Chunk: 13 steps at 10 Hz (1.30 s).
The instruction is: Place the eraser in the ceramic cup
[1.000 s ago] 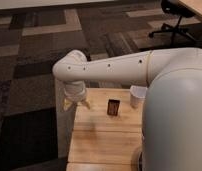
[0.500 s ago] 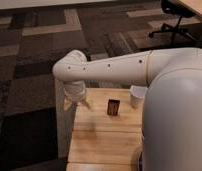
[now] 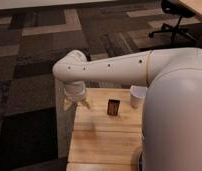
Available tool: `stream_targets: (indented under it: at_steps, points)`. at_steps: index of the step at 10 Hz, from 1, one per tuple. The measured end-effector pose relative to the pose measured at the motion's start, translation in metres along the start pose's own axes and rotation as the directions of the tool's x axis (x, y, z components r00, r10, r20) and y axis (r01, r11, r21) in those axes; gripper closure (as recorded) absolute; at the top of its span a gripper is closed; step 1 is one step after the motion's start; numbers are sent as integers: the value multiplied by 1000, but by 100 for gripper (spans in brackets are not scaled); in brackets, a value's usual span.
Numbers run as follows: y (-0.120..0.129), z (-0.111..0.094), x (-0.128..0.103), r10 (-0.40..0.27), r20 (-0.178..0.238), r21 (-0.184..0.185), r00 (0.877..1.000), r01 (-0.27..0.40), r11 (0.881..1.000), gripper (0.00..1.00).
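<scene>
Hovering the gripper [image 3: 77, 103] over the far left corner of the wooden worktop [image 3: 101, 142], fingers spread apart and grasping nothing. Seeing the eraser [image 3: 113, 107] resting on the wood near the far edge, apart from the gripper. Finding the ceramic cup [image 3: 137, 96] just beside the eraser, further toward the far right corner, partly hiding behind the white robot body [image 3: 176, 115].
</scene>
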Motion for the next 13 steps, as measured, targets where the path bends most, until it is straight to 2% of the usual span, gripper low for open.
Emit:
stream_targets:
  at_steps: [2, 5, 7, 8, 10, 11, 12, 13]
  points:
    - [-2, -2, 0, -1, 2, 5, 1000, 1, 1000, 35]
    - [-5, -8, 0, -49, -1, -7, 999, 49, 999, 35]
    - [-20, -15, 5, -128, -43, 26, 991, 130, 991, 35]
    - [-32, -21, 7, -208, -75, 57, 975, 212, 975, 35]
    - [-44, -33, 3, -355, -104, 108, 929, 365, 925, 35]
    - [-46, -39, 1, -479, -119, 122, 870, 491, 863, 35]
    - [-47, -42, 2, -539, -130, 121, 832, 553, 824, 35]
    - [-49, -46, 3, -651, -157, 116, 743, 668, 735, 35]
